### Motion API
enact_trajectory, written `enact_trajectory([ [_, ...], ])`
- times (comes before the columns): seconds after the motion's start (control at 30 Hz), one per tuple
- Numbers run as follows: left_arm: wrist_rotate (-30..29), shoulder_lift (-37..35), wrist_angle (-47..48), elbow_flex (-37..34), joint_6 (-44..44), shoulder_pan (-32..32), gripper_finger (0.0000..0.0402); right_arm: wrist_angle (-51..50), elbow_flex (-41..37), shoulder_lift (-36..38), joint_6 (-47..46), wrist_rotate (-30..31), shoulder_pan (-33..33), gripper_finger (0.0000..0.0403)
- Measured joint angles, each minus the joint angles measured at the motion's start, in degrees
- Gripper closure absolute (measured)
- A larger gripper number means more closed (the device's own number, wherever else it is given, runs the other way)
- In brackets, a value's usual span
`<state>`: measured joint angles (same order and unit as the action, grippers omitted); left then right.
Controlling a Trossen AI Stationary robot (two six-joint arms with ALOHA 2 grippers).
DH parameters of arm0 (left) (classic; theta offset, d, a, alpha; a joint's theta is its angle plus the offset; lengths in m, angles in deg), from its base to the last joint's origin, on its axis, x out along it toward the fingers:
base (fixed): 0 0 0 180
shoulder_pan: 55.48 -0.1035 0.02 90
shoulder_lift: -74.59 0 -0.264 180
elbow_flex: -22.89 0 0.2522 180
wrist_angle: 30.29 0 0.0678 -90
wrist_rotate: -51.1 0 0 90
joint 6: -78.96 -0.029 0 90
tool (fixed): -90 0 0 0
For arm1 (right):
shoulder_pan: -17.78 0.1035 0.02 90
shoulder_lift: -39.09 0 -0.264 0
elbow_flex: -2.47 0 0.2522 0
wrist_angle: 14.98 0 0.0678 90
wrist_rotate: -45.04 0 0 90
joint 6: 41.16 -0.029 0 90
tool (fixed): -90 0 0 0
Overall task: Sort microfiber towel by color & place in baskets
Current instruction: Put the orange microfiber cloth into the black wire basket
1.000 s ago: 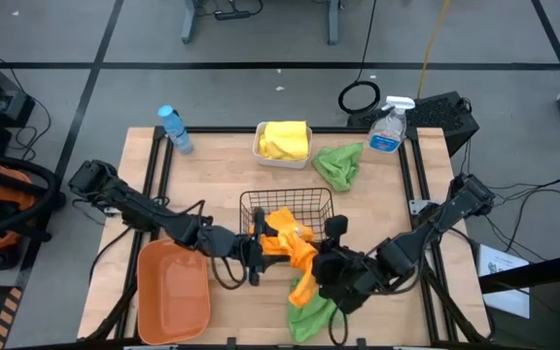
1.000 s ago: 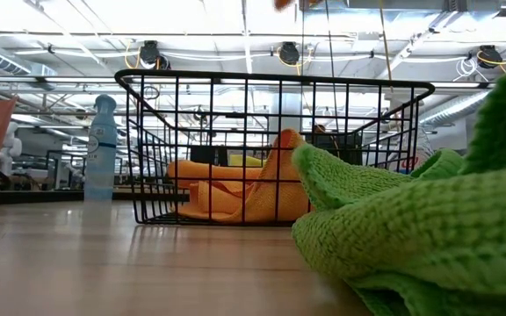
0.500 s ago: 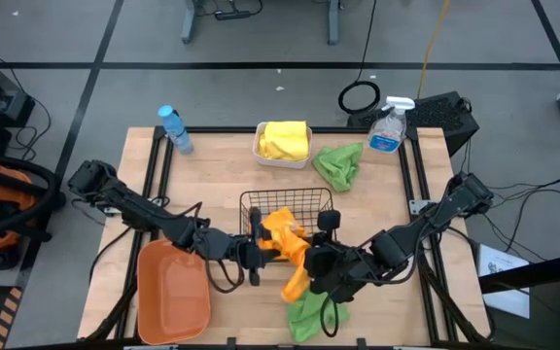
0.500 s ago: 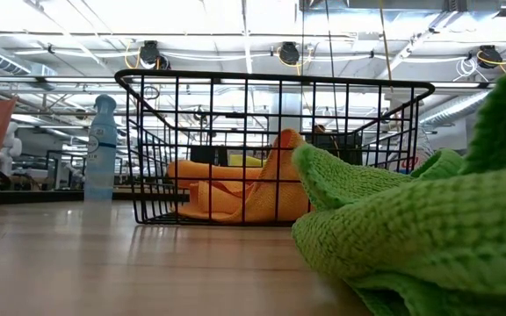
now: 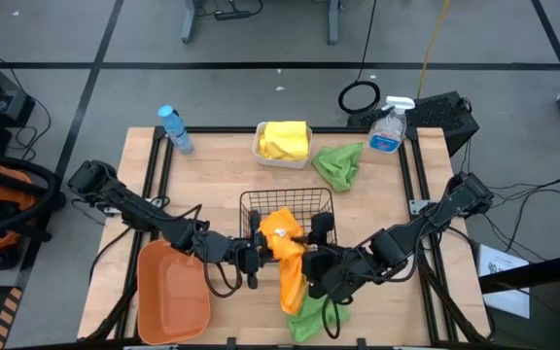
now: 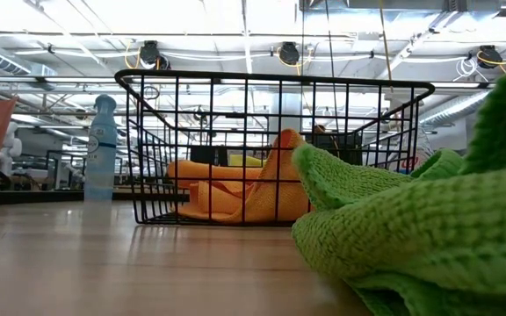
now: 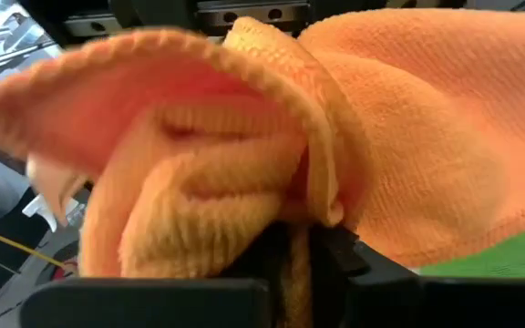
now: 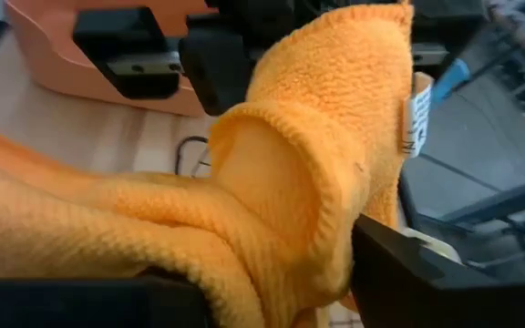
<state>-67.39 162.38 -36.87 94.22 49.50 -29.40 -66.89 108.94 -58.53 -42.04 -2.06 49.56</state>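
Left end effector: positioned at the near rim of the black wire basket, fingers clamped on an orange towel. The left wrist view shows the cloth pinched between the two dark fingers, with folds of the orange towel filling the view.

Right end effector: directly opposite the left one, on the other side of the same orange towel. Its fingers are closing on the cloth; the right wrist view shows the orange towel between its fingers. A small white sewn-in tag is attached at the towel's edge; its print is not legible.

Between the two end effectors the orange towel hangs down toward the counter. A green towel lies on the counter just below and nearer than both end effectors. A second orange towel lies inside the black wire basket.

The orange-brown tub sits beside the left end effector, on its outer side. Beyond the wire basket, the white tub holds yellow towels; another green towel lies on the counter beside it. A blue-capped water bottle and a clear spray bottle stand at the counter's far edge; no label text is readable.
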Motion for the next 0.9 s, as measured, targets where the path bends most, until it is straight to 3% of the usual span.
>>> enact_trajectory([
  [0.1,1.3,0.0,0.4,0.0,0.0,0.0,0.0363,1.5,0.0,0.0,1.4,-3.4,-0.7,0.0262],
  [0.23,1.6,0.0,0.6,0.0,0.6,0.3,0.0362,2.0,0.0,0.1,3.0,-4.6,-1.2,0.0330],
  [0.33,-1.5,0.1,0.7,0.0,2.3,1.0,0.0362,2.0,0.0,0.1,3.7,-4.3,-1.3,0.0382],
  [0.43,-6.8,-0.1,3.2,0.0,6.7,1.9,0.0348,0.9,0.0,0.1,3.7,-3.8,-1.4,0.0383],
  [0.77,-13.6,-7.3,22.2,0.0,19.2,5.2,0.0168,-11.5,0.0,1.6,-3.8,-3.9,-1.6,0.0390],
  [0.9,-14.4,-8.4,24.1,0.1,20.8,6.2,0.0125,-15.9,0.0,3.1,-6.9,-3.9,-3.5,0.0388],
])
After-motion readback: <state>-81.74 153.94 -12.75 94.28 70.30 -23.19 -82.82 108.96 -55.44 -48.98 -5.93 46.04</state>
